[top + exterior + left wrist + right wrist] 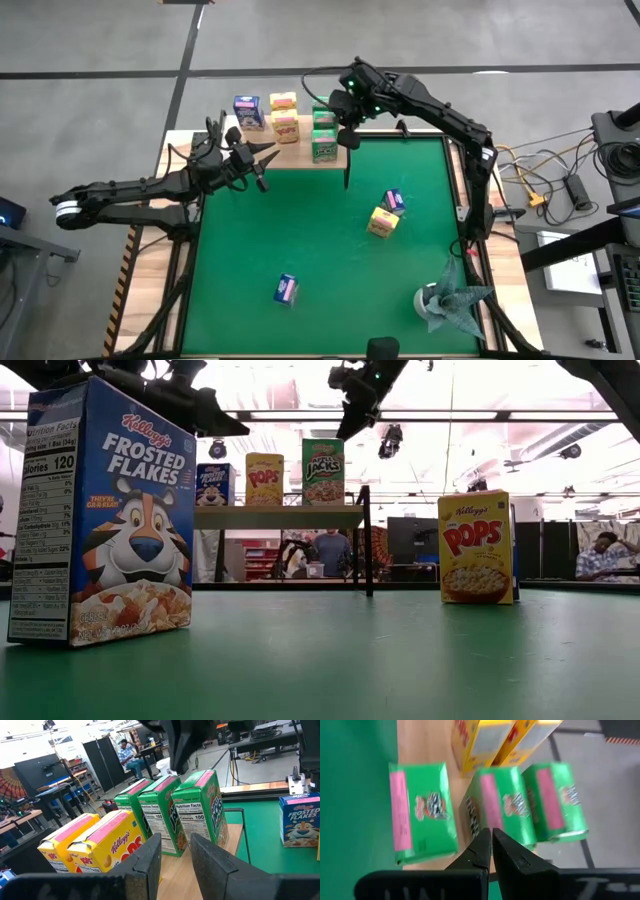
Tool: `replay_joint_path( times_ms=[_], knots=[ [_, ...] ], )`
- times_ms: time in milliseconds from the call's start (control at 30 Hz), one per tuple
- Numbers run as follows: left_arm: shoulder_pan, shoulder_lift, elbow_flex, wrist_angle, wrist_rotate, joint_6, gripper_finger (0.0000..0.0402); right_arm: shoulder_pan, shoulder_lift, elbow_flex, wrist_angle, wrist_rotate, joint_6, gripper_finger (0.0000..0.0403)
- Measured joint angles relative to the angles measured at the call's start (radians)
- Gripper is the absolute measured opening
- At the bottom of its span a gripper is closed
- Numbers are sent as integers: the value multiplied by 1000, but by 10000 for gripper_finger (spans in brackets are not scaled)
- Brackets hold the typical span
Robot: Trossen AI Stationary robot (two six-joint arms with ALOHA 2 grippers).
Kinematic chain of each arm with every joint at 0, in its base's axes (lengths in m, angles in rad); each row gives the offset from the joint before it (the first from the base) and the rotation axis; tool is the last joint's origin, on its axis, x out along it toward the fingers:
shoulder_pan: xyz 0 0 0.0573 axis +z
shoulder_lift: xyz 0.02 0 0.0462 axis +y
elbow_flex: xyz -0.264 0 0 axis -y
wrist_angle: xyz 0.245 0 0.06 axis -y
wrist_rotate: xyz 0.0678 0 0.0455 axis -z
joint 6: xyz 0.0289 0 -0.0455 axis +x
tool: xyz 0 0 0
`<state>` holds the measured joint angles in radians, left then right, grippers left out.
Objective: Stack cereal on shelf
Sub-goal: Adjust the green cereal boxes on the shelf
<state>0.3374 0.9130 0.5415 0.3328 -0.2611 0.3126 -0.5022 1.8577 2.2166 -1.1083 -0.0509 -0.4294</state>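
The right gripper, closed and empty, hovers above three green cereal boxes on the wooden shelf. The left gripper, slightly open and empty, faces the boxes.

Overhead cam looks straight down, low cam level at mat height, both wrist cams close on shelf.

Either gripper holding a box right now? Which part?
Nothing held. Left gripper hangs empty, jaws apart, by the wooden shelf; right gripper is shut, empty, above the green cereal boxes.
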Motion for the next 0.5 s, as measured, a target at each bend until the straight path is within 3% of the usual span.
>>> replay_joint_path(
  times_ms=[500],
  knots=[
    [0, 0, 0, 1, 0, 0, 88, -60, 74, -15, 376, -2, -92, 9]
  ],
)
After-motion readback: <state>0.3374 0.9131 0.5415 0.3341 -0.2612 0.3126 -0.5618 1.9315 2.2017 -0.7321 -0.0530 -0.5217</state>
